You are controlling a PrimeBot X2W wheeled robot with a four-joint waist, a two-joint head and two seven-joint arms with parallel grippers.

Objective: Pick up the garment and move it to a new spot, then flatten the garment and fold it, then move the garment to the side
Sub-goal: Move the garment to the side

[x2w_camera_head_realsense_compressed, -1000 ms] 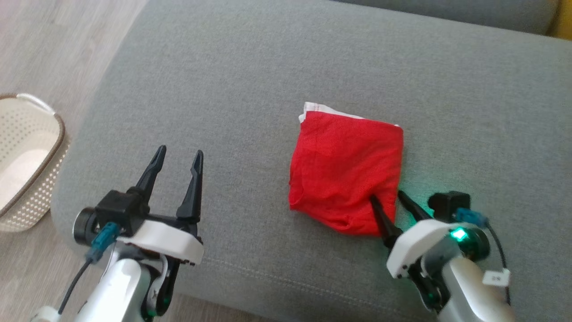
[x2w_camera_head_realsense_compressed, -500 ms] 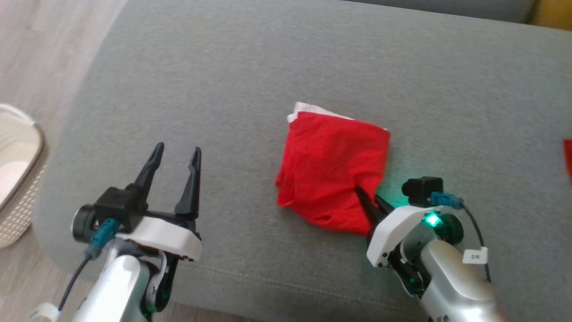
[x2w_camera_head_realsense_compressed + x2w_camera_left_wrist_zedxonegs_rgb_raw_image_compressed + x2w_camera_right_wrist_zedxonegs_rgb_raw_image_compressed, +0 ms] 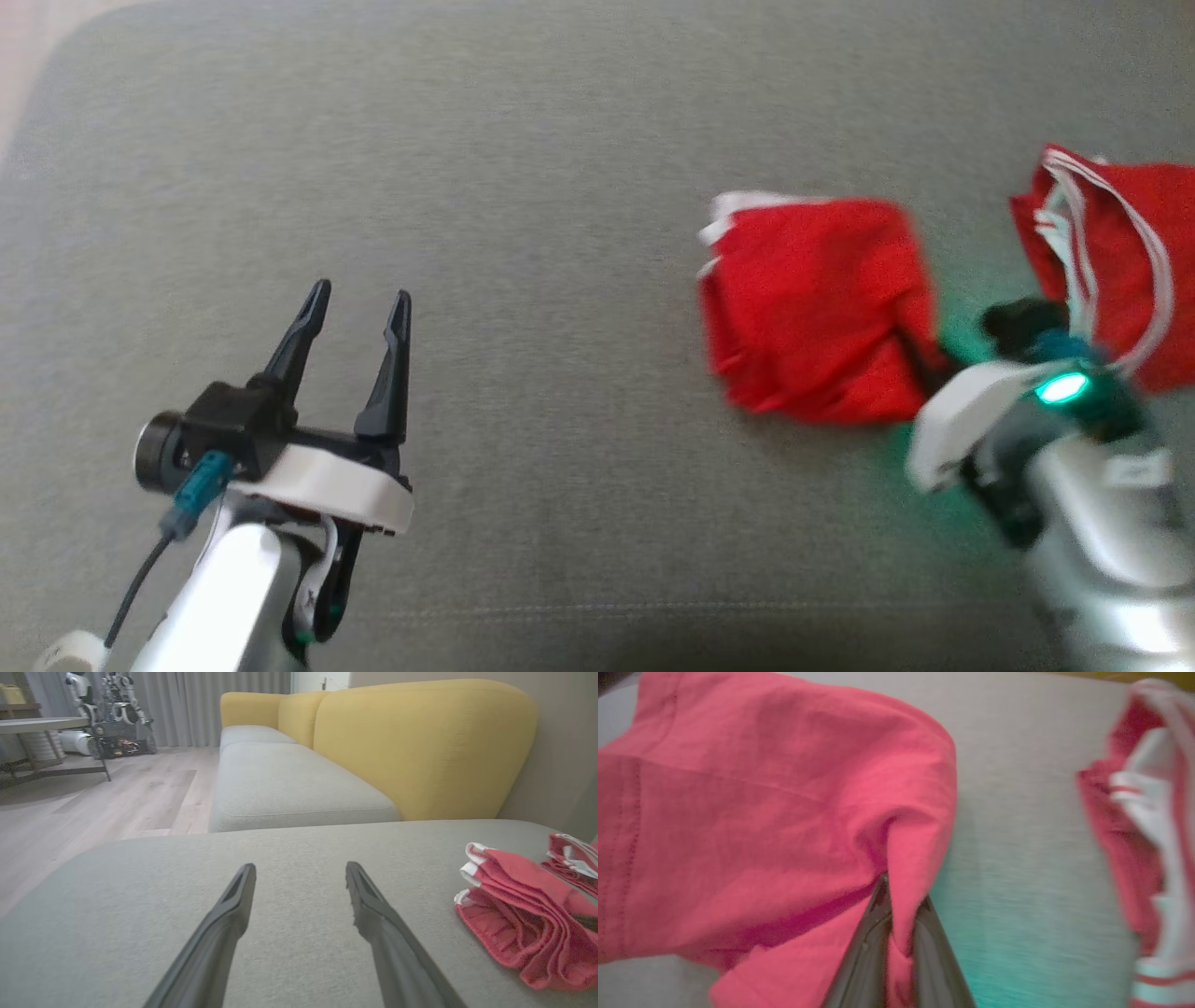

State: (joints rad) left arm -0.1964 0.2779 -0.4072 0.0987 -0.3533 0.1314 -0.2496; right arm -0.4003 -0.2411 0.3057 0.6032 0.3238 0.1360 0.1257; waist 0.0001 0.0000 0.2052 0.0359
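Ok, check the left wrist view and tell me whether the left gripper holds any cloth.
No, the left gripper is open over the grey cushion, with the folded garment lying apart.

Your left gripper [image 3: 362, 291], two long dark fingers on a white wrist, hovers with jaws spread wide. Your right gripper [image 3: 900, 891], wrist light glowing green, has its jaws pinched together with a fold of the folded red fabric garment [image 3: 812, 308] between them.

Grey cushions: three; nearest cushion [image 3: 117, 896], middle cushion [image 3: 289, 788], far cushion [image 3: 252, 732]
Red garments: two; folded garment [image 3: 817, 308] and white-striped garment [image 3: 1120, 252], both on the nearest cushion, toward its right side
Grippers: two; left gripper [image 3: 360, 291], right gripper [image 3: 903, 891]
Dark fingers [image 3: 224, 933]: four; two to each gripper
Green lights: one; wrist light [image 3: 1060, 387] on the right arm
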